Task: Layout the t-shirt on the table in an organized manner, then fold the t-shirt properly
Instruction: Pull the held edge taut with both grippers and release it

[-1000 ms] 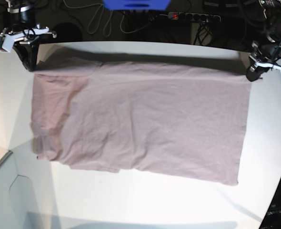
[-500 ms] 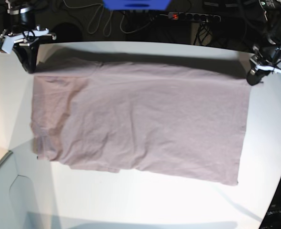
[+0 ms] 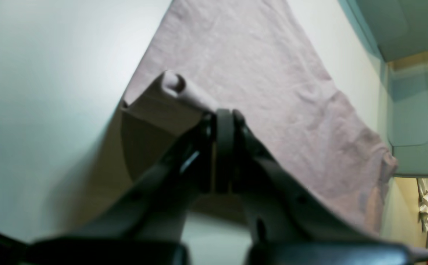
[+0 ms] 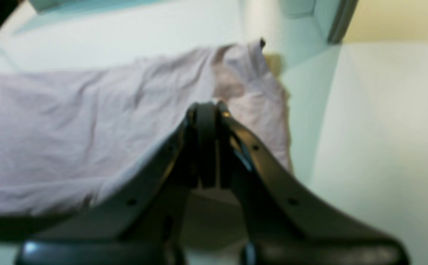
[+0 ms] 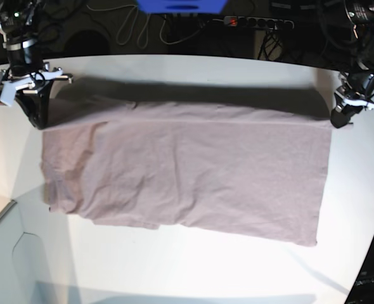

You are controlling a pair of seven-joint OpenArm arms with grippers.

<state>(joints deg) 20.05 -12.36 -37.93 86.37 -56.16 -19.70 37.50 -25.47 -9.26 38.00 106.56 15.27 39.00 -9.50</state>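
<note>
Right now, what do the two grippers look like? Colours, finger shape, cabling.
Both match. The left gripper and right gripper have glossy black fingers that widen toward the base, with small round holes along them and dark pads at the tips. In the base view each gripper (left, right) hangs under a white bracket with a boxy white block on one side. Black cables loop above both wrists.

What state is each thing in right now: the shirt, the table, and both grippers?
t-shirt: spread on the table, far edge lifted at both corners, near edge lying flat, some wrinkles.
table: white top, bearing the shirt.
left gripper: shut on the t-shirt's far corner, cloth curled beside the jaws.
right gripper: shut on the t-shirt's other far corner.
</note>
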